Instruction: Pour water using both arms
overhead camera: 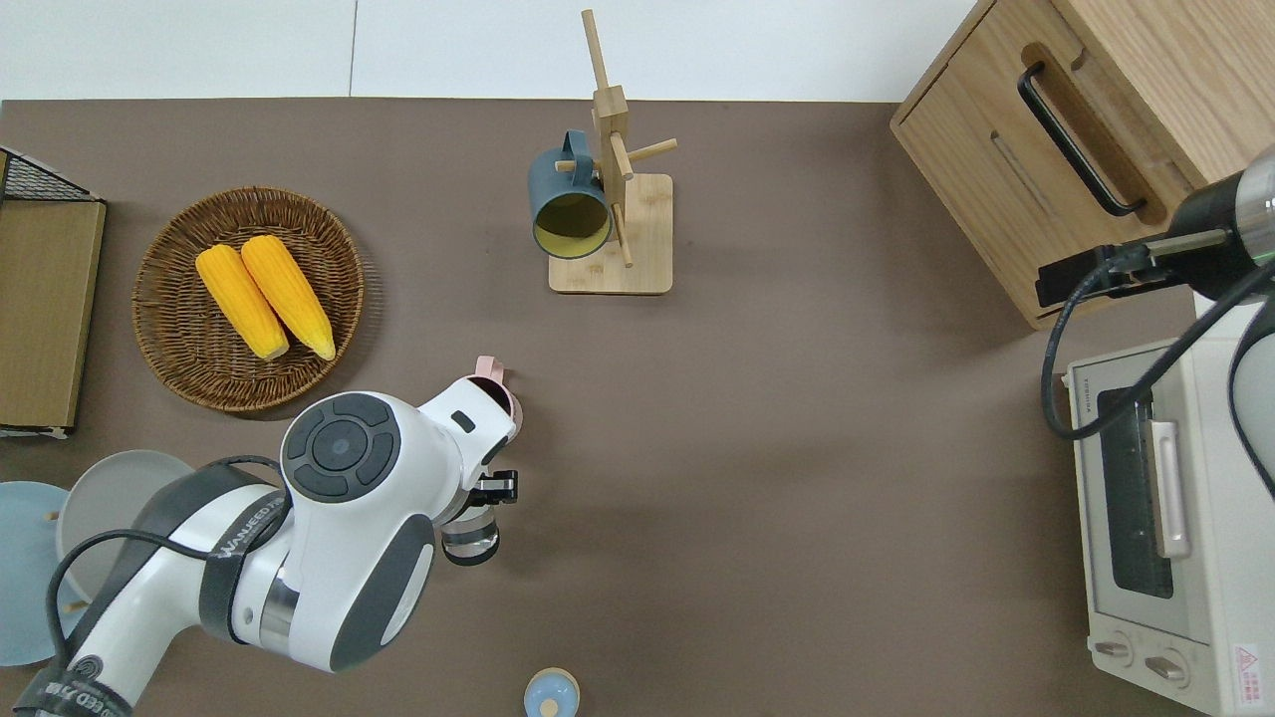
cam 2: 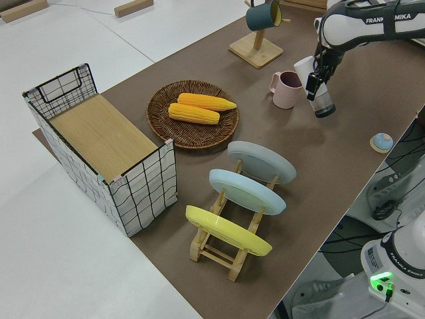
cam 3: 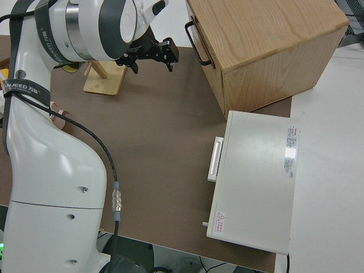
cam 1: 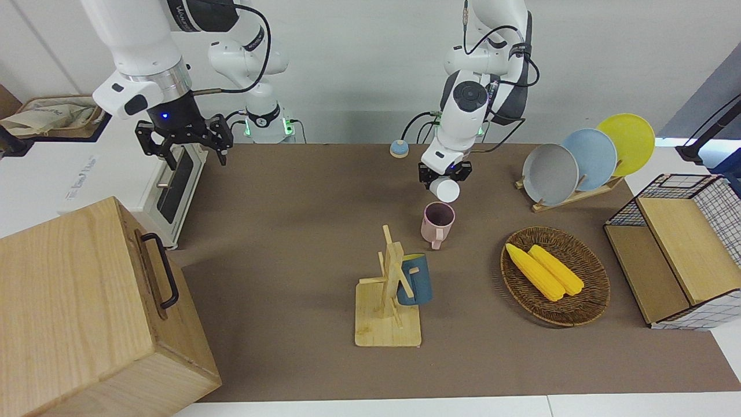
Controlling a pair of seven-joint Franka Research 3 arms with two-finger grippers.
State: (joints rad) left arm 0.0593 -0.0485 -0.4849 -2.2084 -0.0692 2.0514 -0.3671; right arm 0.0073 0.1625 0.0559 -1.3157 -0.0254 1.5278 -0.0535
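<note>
Left gripper [cam 1: 444, 175] pinches a seemingly clear cup [cam 1: 444, 189], tipped mouth-down toward pink mug [cam 1: 437, 222].

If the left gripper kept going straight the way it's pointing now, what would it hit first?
The left gripper, shut on a tilted clear glass cup, points down and away from the robots. It would probably meet the pink ceramic mug first, though depth is uncertain.

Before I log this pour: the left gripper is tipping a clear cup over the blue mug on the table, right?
Not quite. The left gripper is tipping the clear cup over the pink mug, not a blue one. The blue mug hangs on the wooden mug rack. The front view shows this.
</note>
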